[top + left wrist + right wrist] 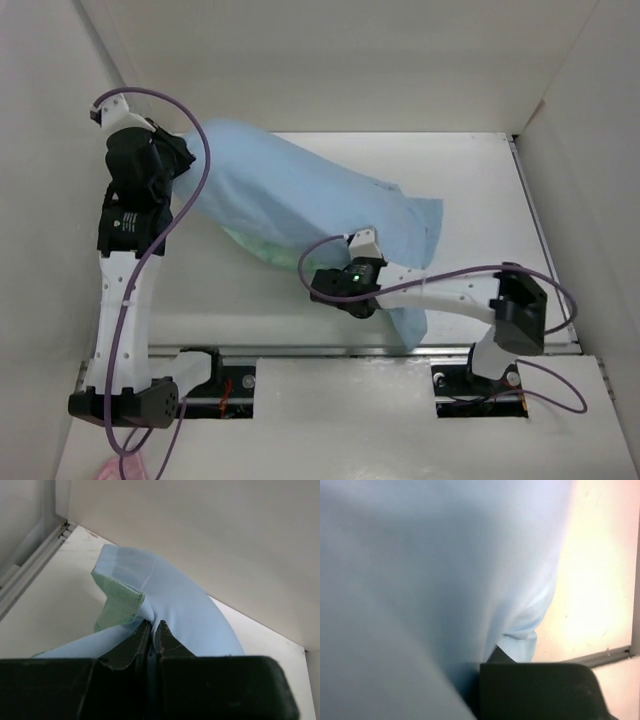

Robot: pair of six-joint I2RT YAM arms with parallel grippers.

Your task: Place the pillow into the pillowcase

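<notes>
The pillowcase [300, 195] hangs stretched between both grippers, pale blue face up and bulging. A strip of its green face [250, 243] shows underneath. The white pillow is not in view in any frame. My left gripper [175, 160] at the back left is shut on a fold of the pillowcase [185, 605], beside its green hem [117, 605], with its jaws [154, 623] pinching blue cloth. My right gripper [370, 298] is at the case's near edge. In the right wrist view the pillowcase [420, 580] covers the gripper [490, 656] and only one fingertip [499, 654] shows.
White walls close in the table on the left, back and right. A metal rail [330, 350] runs along the table's near edge, also in the right wrist view [600, 655]. Another rail [30, 575] lines the left wall. Purple cables loop from both arms.
</notes>
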